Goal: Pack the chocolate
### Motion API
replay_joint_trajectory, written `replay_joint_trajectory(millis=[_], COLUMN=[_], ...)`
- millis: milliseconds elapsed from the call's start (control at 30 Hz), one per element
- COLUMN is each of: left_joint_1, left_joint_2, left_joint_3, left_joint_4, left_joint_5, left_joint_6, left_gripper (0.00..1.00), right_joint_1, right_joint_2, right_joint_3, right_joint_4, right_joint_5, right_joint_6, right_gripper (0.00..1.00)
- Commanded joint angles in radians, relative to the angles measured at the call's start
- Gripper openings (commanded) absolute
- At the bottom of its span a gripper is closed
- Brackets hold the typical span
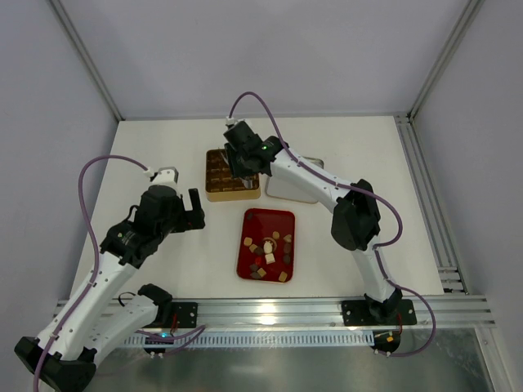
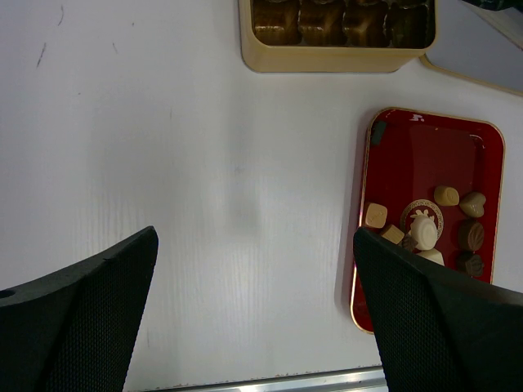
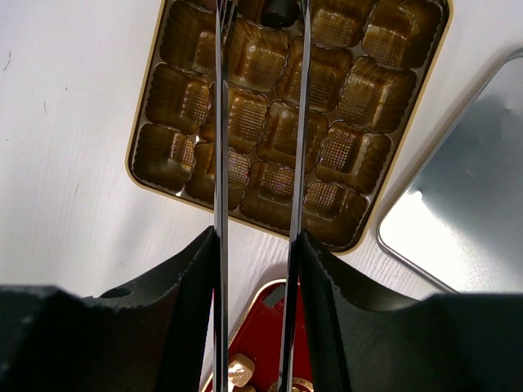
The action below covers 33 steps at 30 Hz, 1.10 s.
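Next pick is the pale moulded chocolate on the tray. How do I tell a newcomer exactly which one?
Find the red tray, which lies nearer the robot than the gold box. Near its middle, a round gold-ringed emblem carries the cream-white chocolate. Its lumpy moulded top sets it apart from the tan squares and dark brown pieces around it.

From the red tray (image 1: pixel 265 220), the gold box (image 1: pixel 233 197) sat close at 11 o'clock and the silver lid (image 1: pixel 290 192) at 1 o'clock, with only a thin strip of table (image 1: pixel 147 139) between them. The right gripper (image 1: pixel 243 173) hung over the box, its arm crossing the lid toward 4 o'clock. The left gripper (image 1: pixel 196 210) stood at 9 o'clock, with bare table beyond it toward 10 o'clock.
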Motion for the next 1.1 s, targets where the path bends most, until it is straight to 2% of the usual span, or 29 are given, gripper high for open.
replay_joint_trajectory(millis=[0, 300, 500, 600, 800, 1067], left_joint_1=[0.005, 0.005, 0.005, 0.005, 0.005, 0.005], left_joint_2=[0.002, 0.0, 0.0, 0.002, -0.003, 0.008], left_joint_3=[-0.002, -0.002, -0.001, -0.001, 0.001, 0.007], left_joint_4=[0.016, 0.016, 0.014, 0.014, 0.013, 0.011], left_joint_5=[-0.006, -0.009, -0.012, -0.015, -0.017, -0.021], left_joint_6=[0.015, 0.011, 0.011, 0.011, 0.008, 0.008], left_gripper=[1.0, 1.0, 1.0, 1.0, 1.0, 1.0], right_joint_1=[-0.003, -0.003, -0.003, -0.003, 0.037, 0.216], right_joint_2=[0.003, -0.075, -0.228, -0.346, -0.637, -0.865], right_joint_3=[0.017, 0.015, -0.063, -0.173, -0.53, -0.787], right_joint_4=[0.037, 0.014, 0.012, 0.018, 0.04, -0.042], right_joint_5=[0.016, 0.03, 0.027, 0.007, -0.025, -0.069], right_joint_6=[0.005, -0.011, -0.011, 0.003, 0.012, 0.031], right_gripper=[0.45, 0.45, 0.45, 0.45, 0.44, 0.44])
